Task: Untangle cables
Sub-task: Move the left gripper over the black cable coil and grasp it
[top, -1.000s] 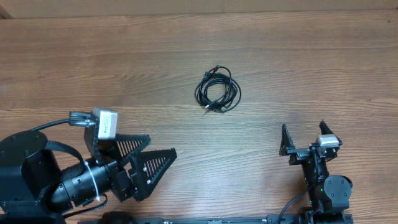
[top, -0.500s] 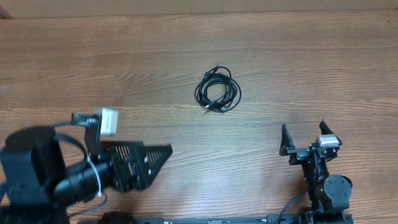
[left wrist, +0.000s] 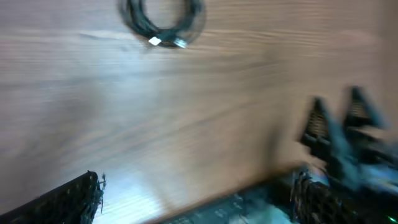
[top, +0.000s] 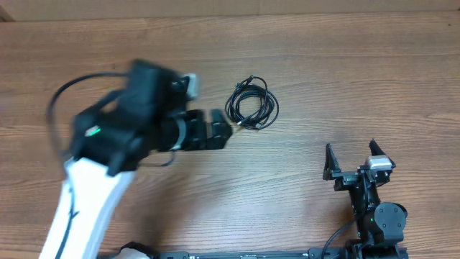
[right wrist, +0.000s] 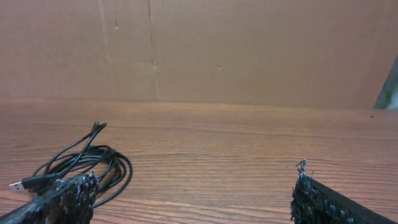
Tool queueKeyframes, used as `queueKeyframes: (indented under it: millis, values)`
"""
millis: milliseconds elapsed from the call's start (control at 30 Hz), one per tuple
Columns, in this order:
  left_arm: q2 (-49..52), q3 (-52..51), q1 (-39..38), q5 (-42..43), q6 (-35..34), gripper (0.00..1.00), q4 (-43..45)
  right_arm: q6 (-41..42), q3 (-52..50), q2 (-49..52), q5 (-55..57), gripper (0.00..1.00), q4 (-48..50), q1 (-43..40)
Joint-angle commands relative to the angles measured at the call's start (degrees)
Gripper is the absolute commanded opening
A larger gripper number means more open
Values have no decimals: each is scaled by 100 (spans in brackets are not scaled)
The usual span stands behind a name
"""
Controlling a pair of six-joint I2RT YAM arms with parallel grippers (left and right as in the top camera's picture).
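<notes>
Fingers (left wrist: 68, 202) of the left gripper (top: 218, 129) stand spread wide, pinching nothing; in the overhead view the gripper is blurred, left of centre, its tips just beside the left edge of the cables (top: 251, 105). Those thin black cords lie coiled in one loose bundle on the wooden table (top: 374, 65), slightly above the frame's middle. At lower right, well apart from the coil, the right gripper (top: 350, 164) has its fingers (right wrist: 62, 199) spread and empty too
</notes>
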Motion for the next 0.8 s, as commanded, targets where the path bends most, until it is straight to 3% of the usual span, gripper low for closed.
queueKeyframes:
  millis: [0, 367, 600, 767]
  values:
    - [459, 188, -426, -1526, -435, 100, 258, -7, -59, -61, 52, 100, 31, -15]
    - [1910, 186, -452, -1434, -439, 100, 704, -7, -59, -61, 52, 100, 28, -15]
    - [2754, 186, -448, -291, -437, 99, 894, -7, -59, -61, 52, 100, 28, -15]
    - [3097, 186, -450, -245, -435, 100, 839, -7, -59, -61, 52, 100, 31, -15]
